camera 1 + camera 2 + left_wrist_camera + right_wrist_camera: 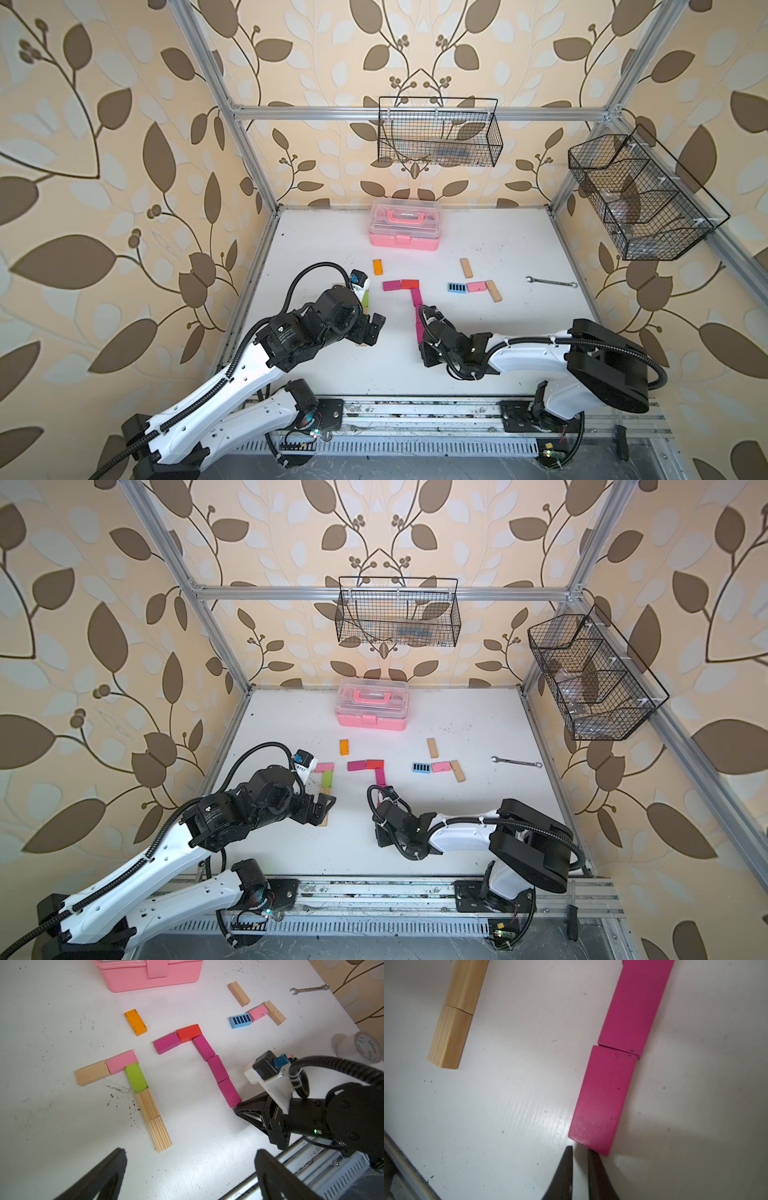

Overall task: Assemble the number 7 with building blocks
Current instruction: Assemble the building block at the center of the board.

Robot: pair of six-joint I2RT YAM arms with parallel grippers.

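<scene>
In both top views the magenta-and-red seven (411,291) lies on the worktop (498,332) on our side of the pink case (404,226). Its stem runs away from the case and under the right arm (528,357). A second seven (327,779) of wood, pink and green sits toward the left arm's side of the case. The left tool (323,809) hovers wide and empty at its foot. From above we cannot make out the right arm's tips; the wrist seems to cover them.

The left wrist view shows what the top views hide. The right tool (238,1108), set narrow, touches the end of the lowest magenta block (229,1093), the one farthest from the case. This view alone shows both sevens whole, plus the spare blocks (241,1020) and a wrench (309,990) lying closer to the case.

Only the right wrist view gives the joint. The lowest block sits a shade sideways of the neighbouring block (635,1007), and the tips hold nothing, one resting against the block's end corner. We judge this a last straightening. It calls for a slow, light nudge with the tips kept low and narrow. The push should go across that end rather than along the stem, lest the stem shift or the joint open.
</scene>
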